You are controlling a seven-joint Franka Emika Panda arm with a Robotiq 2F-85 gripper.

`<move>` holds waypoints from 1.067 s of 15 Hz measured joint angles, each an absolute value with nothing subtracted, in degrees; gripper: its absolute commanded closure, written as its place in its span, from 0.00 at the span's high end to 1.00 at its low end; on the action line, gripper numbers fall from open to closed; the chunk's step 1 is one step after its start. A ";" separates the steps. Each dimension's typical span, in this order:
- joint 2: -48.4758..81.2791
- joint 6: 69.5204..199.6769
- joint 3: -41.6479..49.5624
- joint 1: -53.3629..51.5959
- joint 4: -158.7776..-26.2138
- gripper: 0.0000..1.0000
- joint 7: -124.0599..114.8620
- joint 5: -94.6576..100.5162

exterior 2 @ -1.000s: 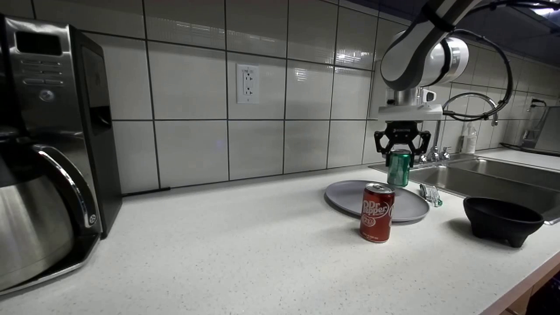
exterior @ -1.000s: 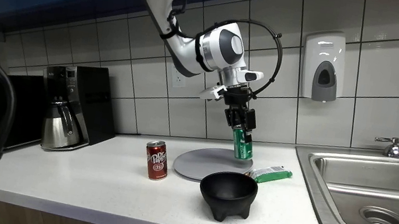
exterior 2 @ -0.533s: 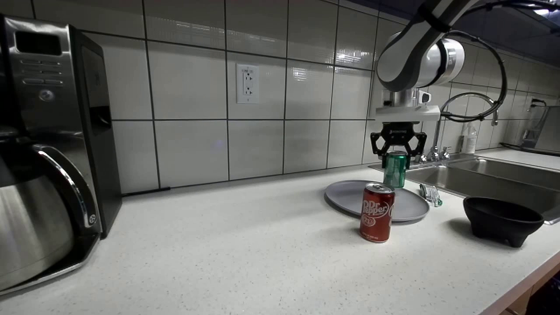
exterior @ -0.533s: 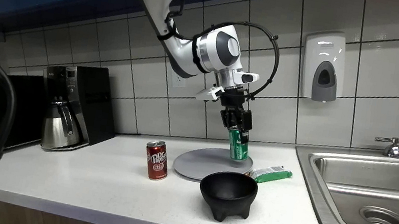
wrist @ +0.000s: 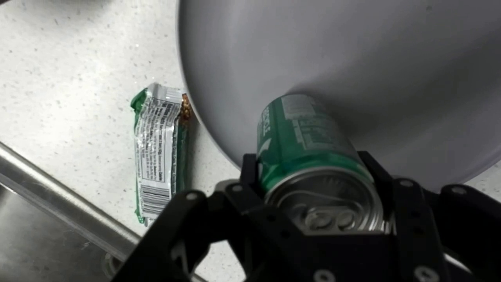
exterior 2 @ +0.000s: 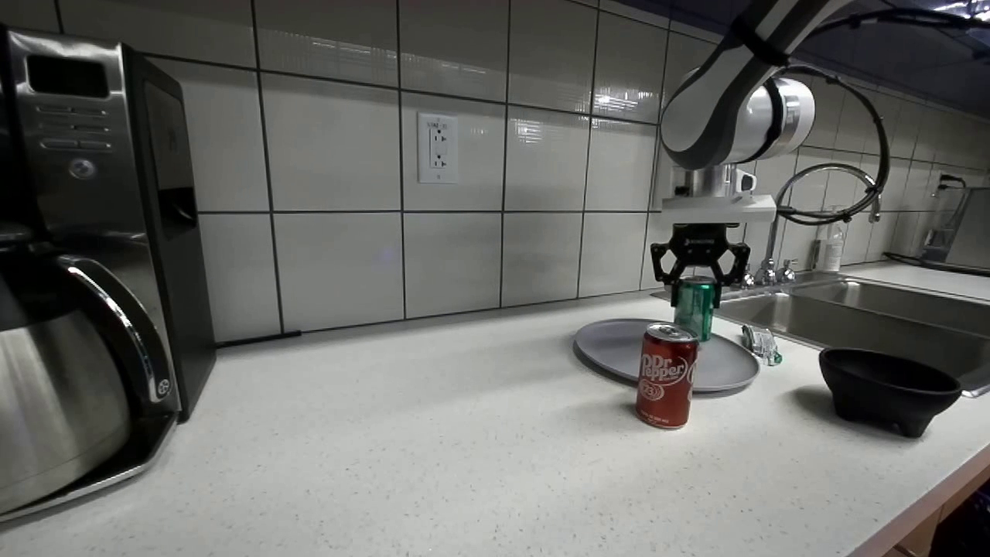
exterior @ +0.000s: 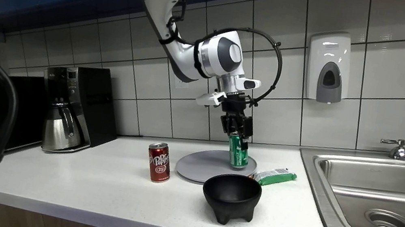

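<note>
1. Green can (wrist: 309, 133): at the centre of the wrist frame, above the plate (wrist: 219, 58) and inside its rim. It is held roughly upright, lid toward the wrist camera. Contact between base and plate cannot be determined.
2. Gripper (exterior 2: 696, 300): points downward, right of centre in an exterior view. Its fingers (wrist: 249, 168) pinch the can from opposite sides near the lid. This high grip leaves the base uncovered, presumably so that the can is able to rest on it without the fingers meeting the plate.
3. Plate: lies flat on the counter (exterior 2: 371, 433); its level surface suits a flat-based can.
4. Wrapped bar (wrist: 158, 145): lies flat, left of centre in the wrist frame, just beside the plate rim. A slim packet is unlikely to stand on end.
5. Red can (exterior: 159, 162): stands unaided on its base near the plate, left of centre in an exterior view.
6. Black bowl (exterior: 230, 200): lower centre in an exterior view. Short feet raise its rounded body off the counter and steady it.
7. Sink (exterior: 323, 195): set into the counter, lower right in an exterior view.
</note>
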State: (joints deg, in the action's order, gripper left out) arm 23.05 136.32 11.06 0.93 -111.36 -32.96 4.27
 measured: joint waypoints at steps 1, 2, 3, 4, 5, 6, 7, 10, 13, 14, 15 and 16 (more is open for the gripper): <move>23.24 136.31 11.10 0.98 -111.38 0.38 -32.77 4.12; 23.41 136.31 11.13 1.06 -111.39 0.38 -32.65 4.06; 23.56 136.30 11.15 1.15 -111.39 0.38 -32.57 4.03; 23.68 136.30 11.16 1.23 -111.39 0.38 -32.51 4.02; 23.79 136.30 11.16 1.32 -111.39 0.88 -32.45 4.02; 23.87 136.30 11.17 1.39 -111.39 0.89 -32.42 4.02; 23.91 136.29 11.18 1.41 -111.39 0.96 -32.42 4.02; 23.91 136.28 11.23 1.41 -111.34 1.00 -32.40 4.02; 23.81 136.29 11.24 1.41 -111.26 1.00 -32.40 4.02; 23.69 136.29 11.24 1.41 -111.26 1.00 -32.39 4.02; 23.48 136.29 11.24 1.41 -111.28 1.00 -32.39 4.02; 23.19 136.29 11.23 1.41 -111.32 1.00 -32.37 4.02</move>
State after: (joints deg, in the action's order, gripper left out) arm 23.19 136.29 11.23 1.41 -111.32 -32.37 4.02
